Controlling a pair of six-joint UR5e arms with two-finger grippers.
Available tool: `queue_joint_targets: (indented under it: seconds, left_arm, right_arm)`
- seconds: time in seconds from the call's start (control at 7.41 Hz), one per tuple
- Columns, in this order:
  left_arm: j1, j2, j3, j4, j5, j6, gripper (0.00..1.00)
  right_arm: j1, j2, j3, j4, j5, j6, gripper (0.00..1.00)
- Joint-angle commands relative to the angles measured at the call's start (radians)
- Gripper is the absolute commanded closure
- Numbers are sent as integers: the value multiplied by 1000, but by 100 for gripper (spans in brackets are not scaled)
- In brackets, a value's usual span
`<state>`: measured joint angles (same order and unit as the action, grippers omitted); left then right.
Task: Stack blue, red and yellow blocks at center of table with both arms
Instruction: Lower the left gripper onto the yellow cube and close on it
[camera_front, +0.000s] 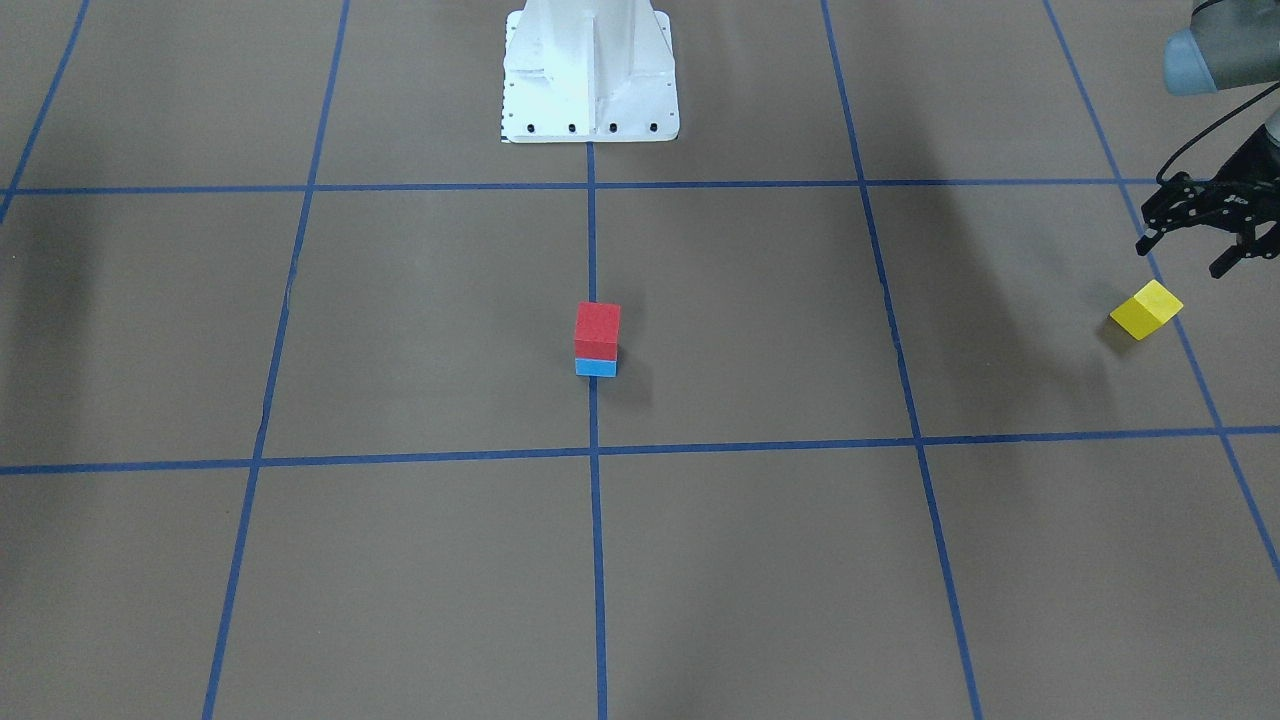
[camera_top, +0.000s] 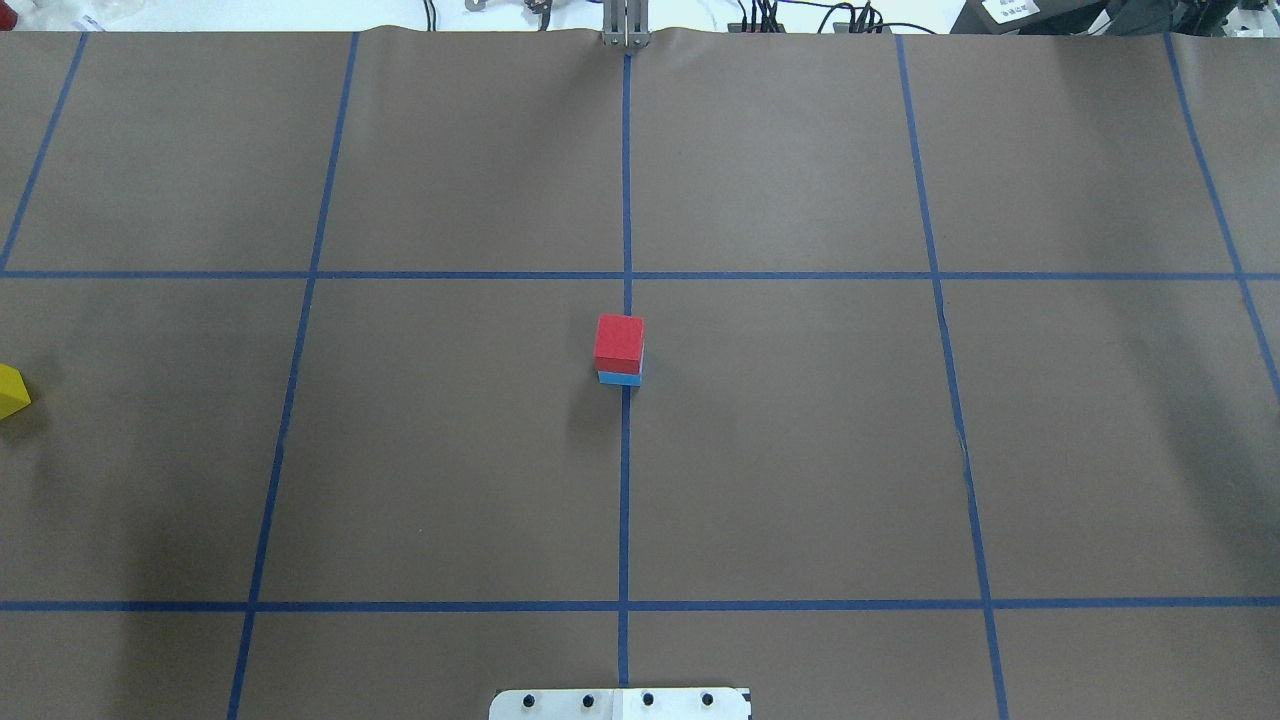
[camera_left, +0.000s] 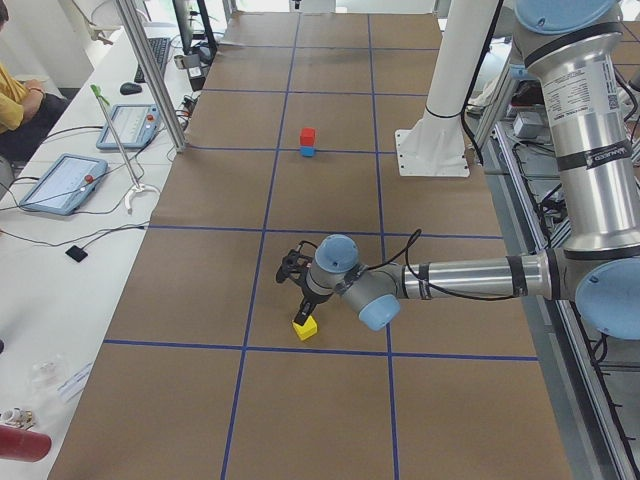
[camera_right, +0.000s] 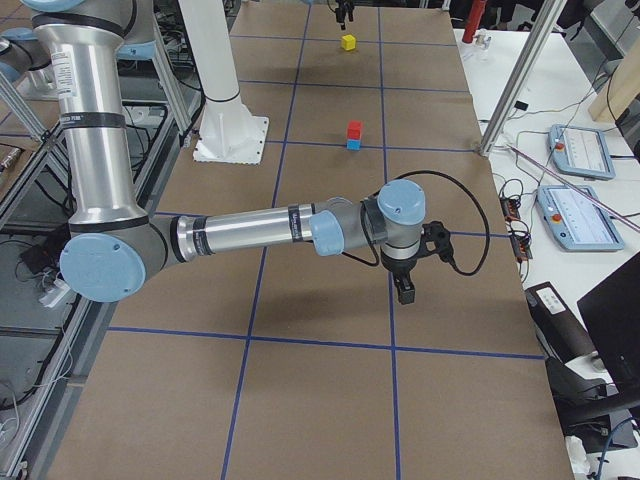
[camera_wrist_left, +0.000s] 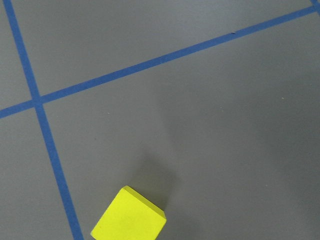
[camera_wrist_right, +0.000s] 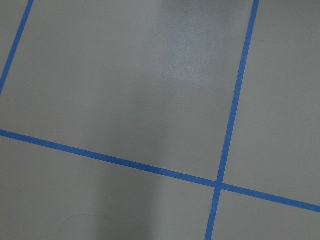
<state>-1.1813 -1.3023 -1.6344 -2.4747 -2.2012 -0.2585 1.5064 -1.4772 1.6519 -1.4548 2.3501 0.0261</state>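
A red block (camera_front: 597, 330) sits on a blue block (camera_front: 596, 367) at the table's centre, on the middle tape line; the overhead view also shows the red block (camera_top: 619, 342) on the blue block (camera_top: 620, 378). A yellow block (camera_front: 1146, 309) lies alone far out on my left side, at the overhead view's left edge (camera_top: 10, 392) and at the bottom of the left wrist view (camera_wrist_left: 129, 217). My left gripper (camera_front: 1185, 257) hangs open and empty just above and behind the yellow block. My right gripper (camera_right: 405, 285) shows only in the exterior right view, low over bare table; it is open.
The white robot base (camera_front: 590, 75) stands at the table's robot side on the middle line. Blue tape lines (camera_top: 625, 480) divide the brown table into squares. Tablets and cables (camera_left: 62, 180) lie on the side bench beyond the table's far edge.
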Motion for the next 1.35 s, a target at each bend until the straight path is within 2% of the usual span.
queue_joint_targets:
  seconds: [0.0, 0.4, 1.21]
  left_arm:
    - [3, -11, 34, -38, 3, 189, 2]
    - [11, -47, 106, -41, 1, 433, 1]
    - [55, -94, 198, -56, 0, 432, 0]
  right_arm:
    - [0, 2, 0, 1, 0, 3, 0]
    - [0, 2, 2, -1, 1, 5, 0]
    - [0, 2, 2, -1, 1, 5, 0]
